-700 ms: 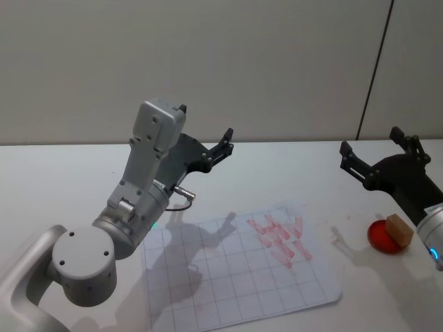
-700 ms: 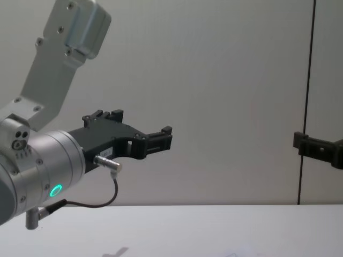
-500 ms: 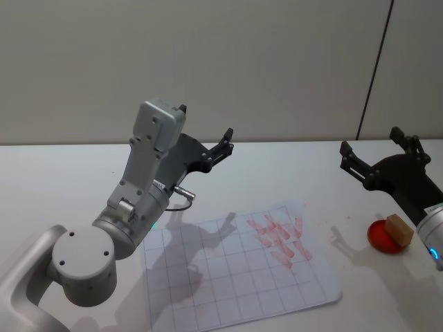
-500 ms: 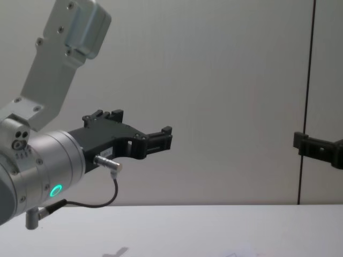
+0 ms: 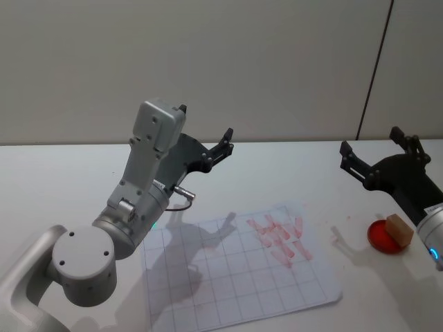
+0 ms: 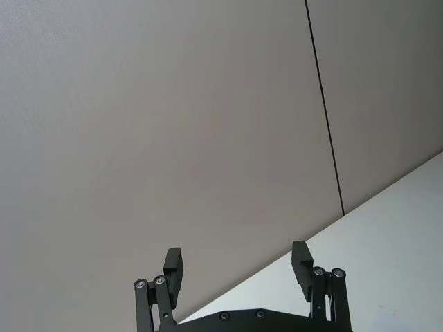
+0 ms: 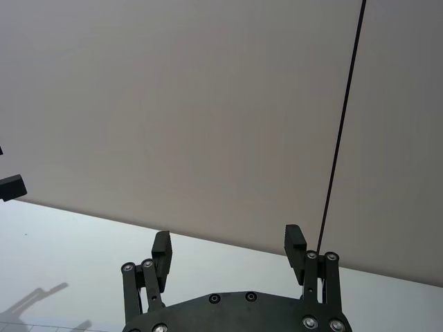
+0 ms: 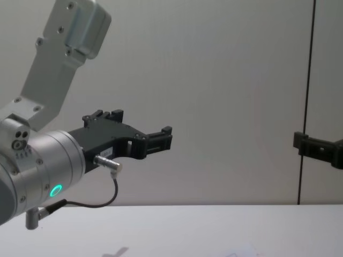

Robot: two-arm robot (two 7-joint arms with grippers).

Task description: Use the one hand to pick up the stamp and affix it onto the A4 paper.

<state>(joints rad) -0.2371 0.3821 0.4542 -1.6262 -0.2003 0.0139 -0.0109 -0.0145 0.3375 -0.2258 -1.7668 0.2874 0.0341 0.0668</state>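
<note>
The stamp (image 5: 398,227), a small tan block, sits on a red round pad (image 5: 379,236) on the white table (image 5: 62,173). It is low beside the right gripper (image 5: 370,142), back by that gripper's wrist and nearer the robot than its fingertips. The right gripper is raised off the table, fingers spread wide and gripping nothing, pointing at the grey wall (image 5: 208,55). Off to that gripper's left the A4 paper (image 5: 228,283) lies flat. Its red marks (image 5: 280,238) are clustered at the end closest to the stamp. Further left again, the left gripper (image 5: 205,124) hangs in the air past the sheet's far corner, its fingers likewise parted and empty.
</note>
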